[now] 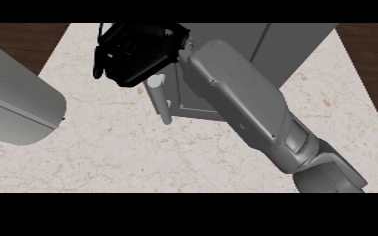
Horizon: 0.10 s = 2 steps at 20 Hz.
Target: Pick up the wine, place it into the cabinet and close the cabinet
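At the far left edge one grey forearm (26,105) lies over the marble bench (111,150); its robot hand is out of view. Next comes one black robot hand (136,52), the right one, at the top. Its fingers are curled, but I cannot tell whether they hold anything (the wine bottle cannot be seen). Just below it stands one grey door handle (160,102). To the right is one grey cabinet (295,45), partly hidden behind the right forearm (251,105).
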### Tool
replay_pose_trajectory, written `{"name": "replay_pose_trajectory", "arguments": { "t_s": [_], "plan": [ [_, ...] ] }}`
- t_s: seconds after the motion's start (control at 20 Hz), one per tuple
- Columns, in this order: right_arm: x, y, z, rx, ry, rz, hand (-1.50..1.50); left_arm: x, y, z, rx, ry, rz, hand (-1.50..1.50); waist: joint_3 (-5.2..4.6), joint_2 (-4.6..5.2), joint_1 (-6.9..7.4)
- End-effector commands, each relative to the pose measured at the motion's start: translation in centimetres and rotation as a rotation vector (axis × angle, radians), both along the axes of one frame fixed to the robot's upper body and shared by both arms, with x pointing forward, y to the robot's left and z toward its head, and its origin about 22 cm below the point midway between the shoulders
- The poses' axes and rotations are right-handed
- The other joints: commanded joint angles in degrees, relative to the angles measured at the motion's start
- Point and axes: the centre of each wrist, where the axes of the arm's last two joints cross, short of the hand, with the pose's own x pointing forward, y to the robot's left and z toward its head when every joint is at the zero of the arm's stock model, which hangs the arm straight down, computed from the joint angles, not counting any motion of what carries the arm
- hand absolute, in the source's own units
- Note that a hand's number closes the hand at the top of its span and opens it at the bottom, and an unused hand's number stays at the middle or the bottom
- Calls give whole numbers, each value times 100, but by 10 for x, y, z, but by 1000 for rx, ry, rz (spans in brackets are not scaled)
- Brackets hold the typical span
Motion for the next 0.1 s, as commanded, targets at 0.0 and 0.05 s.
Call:
{"name": "replay_pose_trajectory", "arguments": {
  "t_s": [0.0,0.05],
  "plan": [
    [43,-79,20,57,-10,-358,150,5,-5,2,-3,-26,-44,-150,161,225,-201],
    [43,-84,11,59,0,-358,150,2,-4,-1,4,-4,-32,-150,163,247,-187]
  ]
}}
